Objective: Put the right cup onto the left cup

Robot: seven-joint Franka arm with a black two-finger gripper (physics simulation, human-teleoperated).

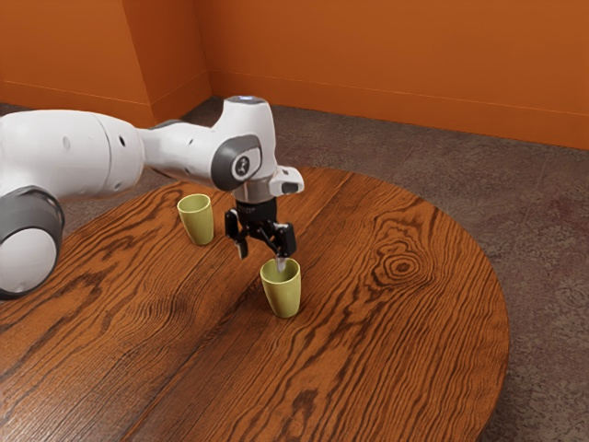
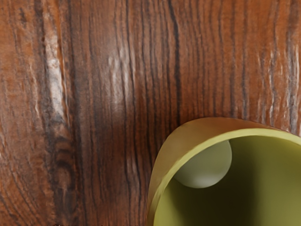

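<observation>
Claw (image 1: pixel 261 259) spread open, gripping nothing; one finger (image 1: pixel 281 264) at nearer cup (image 1: pixel 284 299) rim; farther cup (image 1: pixel 197 223) stands apart.

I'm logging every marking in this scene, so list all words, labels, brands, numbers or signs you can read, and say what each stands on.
Round dark-and-white mark on the white arm: too small to read.
No readable text on the nearer cup, the farther cup, the wooden table or the orange wall.
</observation>
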